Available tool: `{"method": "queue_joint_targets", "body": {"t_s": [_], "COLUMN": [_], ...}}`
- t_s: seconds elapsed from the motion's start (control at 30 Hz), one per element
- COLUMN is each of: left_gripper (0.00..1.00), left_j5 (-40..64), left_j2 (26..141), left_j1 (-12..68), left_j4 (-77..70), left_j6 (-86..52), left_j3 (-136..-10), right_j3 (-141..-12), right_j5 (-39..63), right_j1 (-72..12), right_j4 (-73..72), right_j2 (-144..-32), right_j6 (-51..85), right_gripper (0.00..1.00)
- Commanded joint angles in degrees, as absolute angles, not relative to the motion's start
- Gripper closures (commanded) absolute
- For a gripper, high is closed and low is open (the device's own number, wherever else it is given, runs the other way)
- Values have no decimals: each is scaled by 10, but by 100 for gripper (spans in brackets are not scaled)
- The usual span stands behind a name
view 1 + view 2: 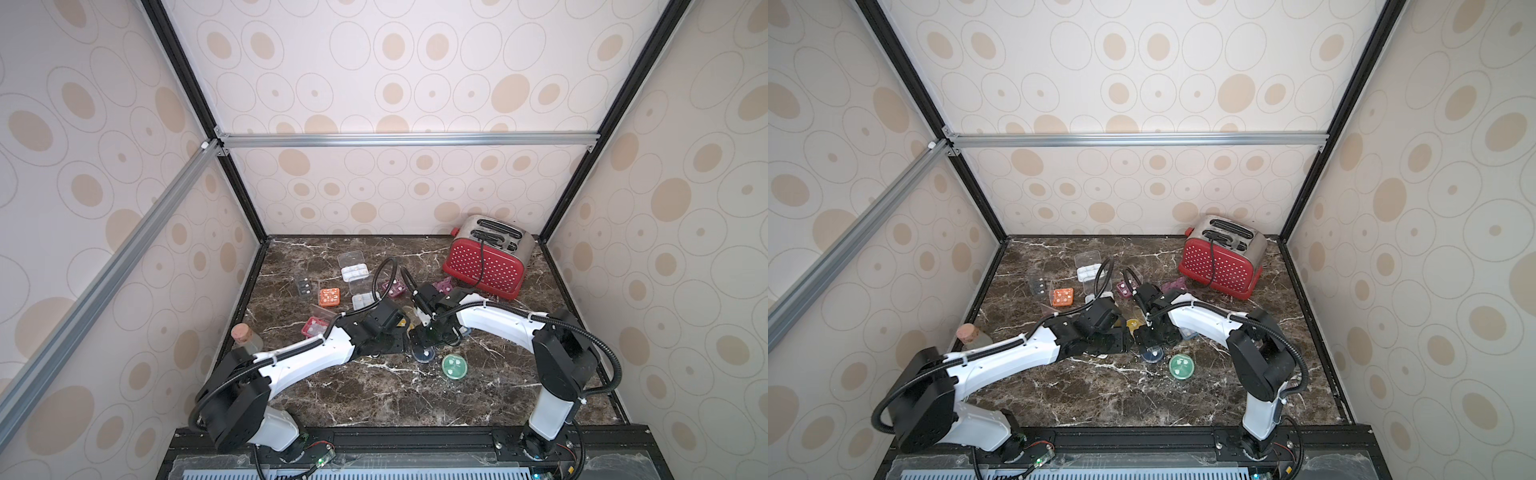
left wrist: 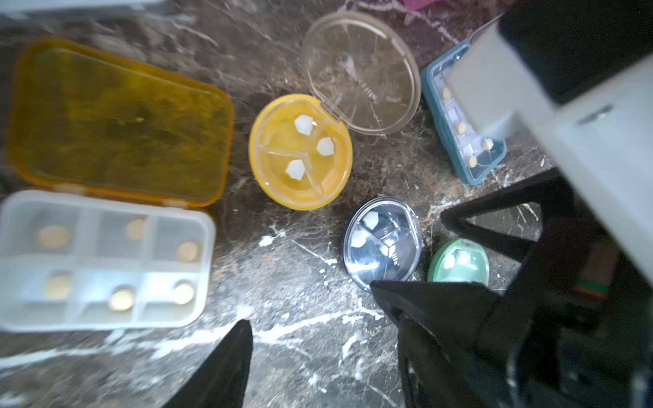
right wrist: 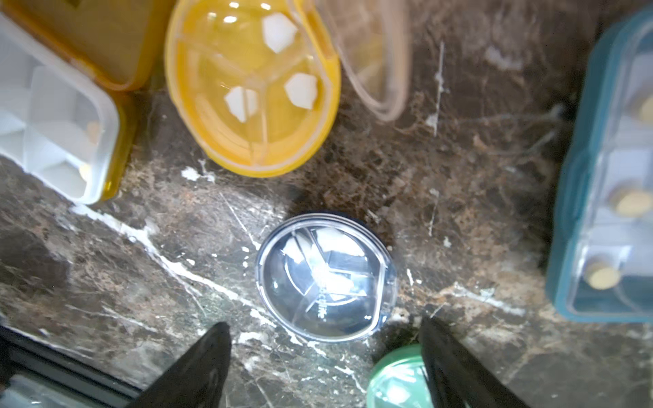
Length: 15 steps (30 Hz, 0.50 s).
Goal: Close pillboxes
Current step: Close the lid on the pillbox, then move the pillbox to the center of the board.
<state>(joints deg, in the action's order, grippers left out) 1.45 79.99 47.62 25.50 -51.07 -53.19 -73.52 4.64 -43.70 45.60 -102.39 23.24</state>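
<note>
Shut: navy pillbox (image 3: 325, 279), green pillbox (image 1: 454, 365) at its four o'clock. Open: round yellow pillbox (image 2: 300, 152) at eleven, white pillbox (image 2: 102, 261). My left gripper (image 2: 309, 303) and right gripper (image 3: 325, 322): spread wide, empty.

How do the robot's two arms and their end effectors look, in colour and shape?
Both the left arm and right arm have smooth white shells between black joints. A black ribbed cable, tied by white zip ties, runs along each. The left end effector and right end effector have black, tapering fingers.
</note>
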Motion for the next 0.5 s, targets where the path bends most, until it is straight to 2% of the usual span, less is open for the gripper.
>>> {"method": "queue_joint_targets", "body": {"t_s": [0.0,0.17,0.33,0.47], "left_gripper": [34,42,44,44], "left_j5": [-69,-73,-76,-77], "left_j2": [744,667,609,598], "left_j1": [471,444,426,423], "left_j4": [357,375,379,378], "left_j6": [-494,-502,-507,-507], "left_j3": [-519,-462,-424,-417], "right_j3": [-770,-809,-824,-828], "right_j5": [-5,-18,-16,-4], "right_j1": [-451,-465,-466,-466], "right_j4": [495,512,524,523], "right_j2": [-1047,-1088,-1119,-1129], "right_j6": [224,235,254,268], "right_gripper": [1,1,1,6]}}
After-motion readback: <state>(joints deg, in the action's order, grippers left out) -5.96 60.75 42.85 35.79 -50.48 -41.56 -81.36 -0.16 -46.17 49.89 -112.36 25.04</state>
